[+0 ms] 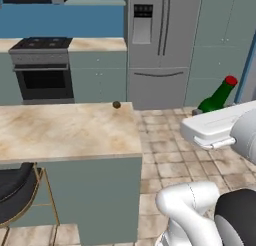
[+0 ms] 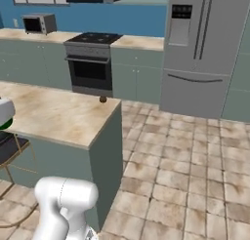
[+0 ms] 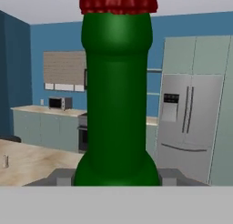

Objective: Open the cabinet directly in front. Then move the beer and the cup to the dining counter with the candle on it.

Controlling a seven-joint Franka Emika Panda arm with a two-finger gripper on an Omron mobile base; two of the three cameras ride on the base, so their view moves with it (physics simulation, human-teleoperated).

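Note:
The beer (image 1: 218,96), a dark green bottle with a red cap, sticks up tilted from my white hand at the right, over the tiled floor. Seen from the hand, the beer (image 3: 117,104) stands close up between my dark fingertips (image 3: 61,176). My gripper (image 3: 116,178) is shut on its upper body. The dining counter (image 1: 65,130) with its beige marble top lies to the left of the hand, and a small dark round thing (image 1: 116,104) sits at its far right corner. The cup and the cabinet are out of view.
A black stool with gold legs (image 1: 17,187) stands under the counter's near side. The steel fridge (image 1: 160,40) and the oven range (image 1: 42,65) line the far wall. A microwave (image 2: 39,23) sits on the back worktop. Tiled floor (image 2: 185,161) lies open to the right.

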